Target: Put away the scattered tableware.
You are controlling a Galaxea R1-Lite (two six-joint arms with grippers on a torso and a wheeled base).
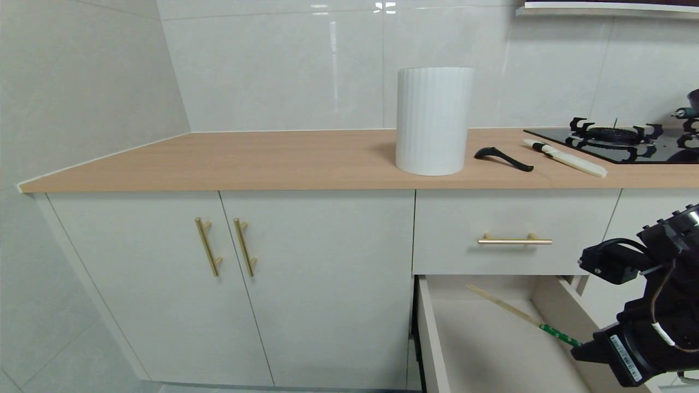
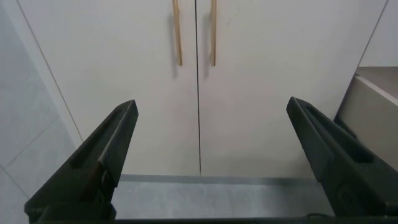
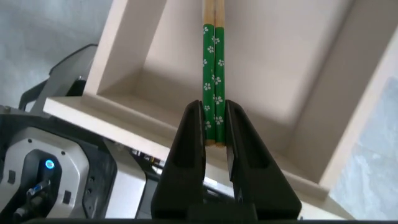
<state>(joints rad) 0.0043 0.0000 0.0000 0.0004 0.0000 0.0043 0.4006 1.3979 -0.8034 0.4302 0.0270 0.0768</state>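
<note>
Two grippers noted. Left gripper, jaws apart, holds nothing and faces the cupboard doors. Right gripper is clamped on the chopsticks, which hang over the open drawer, long axis running from its front right corner toward its back left.

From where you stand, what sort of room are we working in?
Most likely a home kitchen: a gas hob set into a wooden countertop, tiled walls, and the right gripper holding chopsticks over an open drawer.
</note>
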